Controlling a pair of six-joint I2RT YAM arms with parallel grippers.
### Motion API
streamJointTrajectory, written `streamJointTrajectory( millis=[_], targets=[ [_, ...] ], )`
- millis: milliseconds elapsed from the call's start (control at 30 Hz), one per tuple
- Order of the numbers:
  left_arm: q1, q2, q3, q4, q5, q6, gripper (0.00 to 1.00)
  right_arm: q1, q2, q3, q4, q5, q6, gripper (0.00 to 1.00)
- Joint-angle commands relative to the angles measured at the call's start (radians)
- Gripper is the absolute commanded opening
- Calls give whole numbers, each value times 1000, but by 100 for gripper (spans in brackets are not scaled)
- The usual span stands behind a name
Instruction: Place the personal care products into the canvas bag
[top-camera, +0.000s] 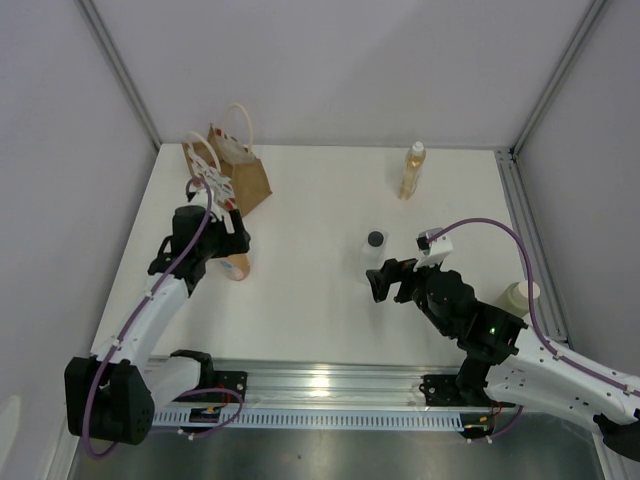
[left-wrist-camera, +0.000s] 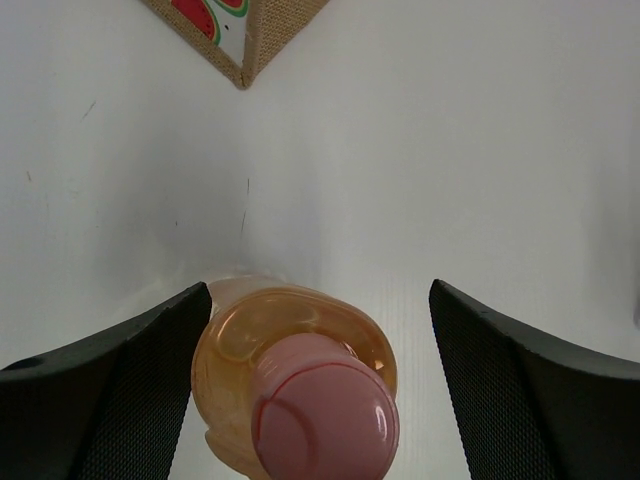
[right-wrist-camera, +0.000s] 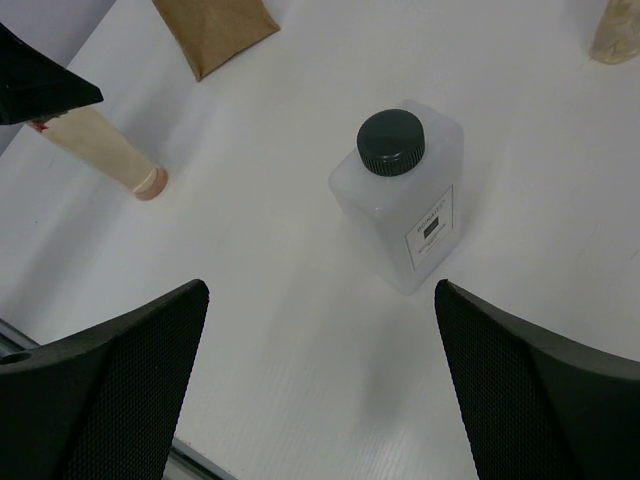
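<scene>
Peach bottle (left-wrist-camera: 296, 385) is on the counter (left-wrist-camera: 450, 150) between the wide-open left fingers (left-wrist-camera: 120, 400), cap toward the wrist. The canvas bag (top-camera: 240, 172) lies just beyond, nearer this arm.

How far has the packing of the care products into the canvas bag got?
Nothing looks packed yet: all four bottles are on the table, outside the canvas bag. In hand: the left end effector is open around the peach bottle, and the right end effector is open before the white bottle. The amber bottle and cream bottle wait untouched.
</scene>
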Motion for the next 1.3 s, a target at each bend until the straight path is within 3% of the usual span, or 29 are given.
streamJointTrajectory(
  millis=[0, 167, 367, 567, 767, 1100, 1267],
  targets=[
    [-8, -1, 56, -3, -3, -36, 94, 4, -5, 47, 5, 25, -6, 99],
    [-42, -53, 54, -155, -276, -262, 95, 4, -5, 48, 5, 14, -5, 99],
    [-178, -203, -47, -150, -508, -367, 93, 4, -8, 51, -1, 14, -3, 99],
    [-327, -237, -39, -205, -634, -485, 90, 4, -10, 55, -3, 14, -5, 99],
    [-395, -142, -32, -207, -680, -599, 88, 4, -13, 53, -7, 17, -5, 99],
    [-386, -2, 30, -61, -757, -441, 91, 4, -14, 53, -7, 21, -3, 99],
    [-366, 53, 83, -11, -737, -337, 87, 4, -16, 55, -10, 21, -3, 99]
  ],
)
